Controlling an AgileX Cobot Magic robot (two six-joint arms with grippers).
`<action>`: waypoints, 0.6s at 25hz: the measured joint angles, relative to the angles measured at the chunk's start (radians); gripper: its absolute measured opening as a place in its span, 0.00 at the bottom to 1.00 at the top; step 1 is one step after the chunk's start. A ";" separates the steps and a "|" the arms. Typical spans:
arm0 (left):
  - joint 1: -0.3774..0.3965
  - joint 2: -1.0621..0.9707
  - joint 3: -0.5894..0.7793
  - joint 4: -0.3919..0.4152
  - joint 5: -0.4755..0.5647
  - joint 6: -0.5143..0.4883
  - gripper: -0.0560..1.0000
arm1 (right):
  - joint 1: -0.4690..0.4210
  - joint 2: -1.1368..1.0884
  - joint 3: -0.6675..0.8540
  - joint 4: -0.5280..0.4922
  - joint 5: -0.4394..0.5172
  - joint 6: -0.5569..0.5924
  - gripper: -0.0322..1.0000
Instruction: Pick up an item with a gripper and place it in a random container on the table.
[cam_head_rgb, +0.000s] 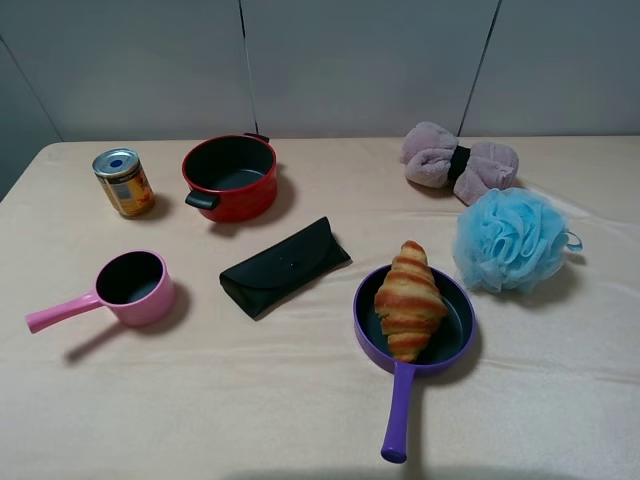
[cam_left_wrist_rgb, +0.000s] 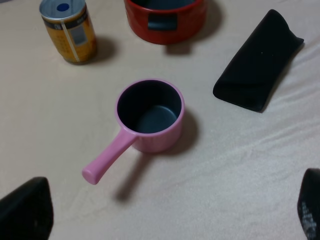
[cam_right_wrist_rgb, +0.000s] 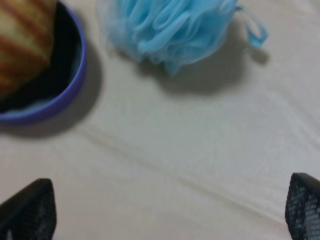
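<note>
The golden-brown croissant (cam_head_rgb: 408, 300) lies inside the purple frying pan (cam_head_rgb: 461, 340), front right of the middle of the beige table (cam_head_rgb: 300, 400); the pan's handle points toward the front edge. In the right wrist view a part of the croissant (cam_right_wrist_rgb: 22, 35) and the pan's rim (cam_right_wrist_rgb: 65, 97) show at one side, well apart from my right gripper (cam_right_wrist_rgb: 165, 212), whose fingertips (cam_right_wrist_rgb: 30, 210) stand wide apart over bare cloth. My left gripper (cam_left_wrist_rgb: 170, 210) is open too, hanging above the cloth short of the pink saucepan (cam_left_wrist_rgb: 150, 112). Neither arm shows in the high view.
A pink saucepan (cam_head_rgb: 135, 288) sits front left, a red two-handled pot (cam_head_rgb: 231, 175) and a tin can (cam_head_rgb: 123, 182) at the back left. A black case (cam_head_rgb: 285, 265) lies in the middle. A mauve towel bundle (cam_head_rgb: 458, 160) and a blue bath pouf (cam_head_rgb: 512, 238) are at the right.
</note>
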 joint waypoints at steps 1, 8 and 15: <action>0.000 0.000 0.000 0.000 0.000 0.000 0.99 | -0.019 -0.019 0.000 0.000 -0.002 0.001 0.70; 0.000 0.000 0.000 0.000 0.000 0.000 0.99 | -0.147 -0.141 0.002 0.001 -0.007 0.001 0.70; 0.000 0.000 0.000 0.000 0.000 0.000 0.99 | -0.264 -0.259 0.017 0.027 -0.041 -0.036 0.70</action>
